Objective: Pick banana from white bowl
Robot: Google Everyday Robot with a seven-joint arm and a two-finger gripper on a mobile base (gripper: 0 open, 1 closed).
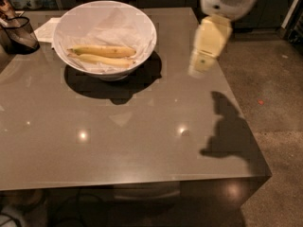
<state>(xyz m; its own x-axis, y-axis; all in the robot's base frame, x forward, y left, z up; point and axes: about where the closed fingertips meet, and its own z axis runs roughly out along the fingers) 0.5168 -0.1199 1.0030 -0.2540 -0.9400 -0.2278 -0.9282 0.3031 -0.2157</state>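
The white bowl (142, 25), lined with crumpled white paper, stands on the far left part of the grey table (142, 145). Two bananas lie side by side in it. The banana (102, 50) is the deeper yellow, greenish one at the back; a paler banana (108, 60) lies in front of it. My gripper (199, 70) hangs from the cream arm above the table's right side, to the right of the bowl and well apart from it. It casts a shadow near the table's right edge.
A dark mesh basket (18, 33) stands at the far left edge, with a white paper sheet (47, 29) beside it behind the bowl. The table's right edge drops to a speckled floor (279, 108).
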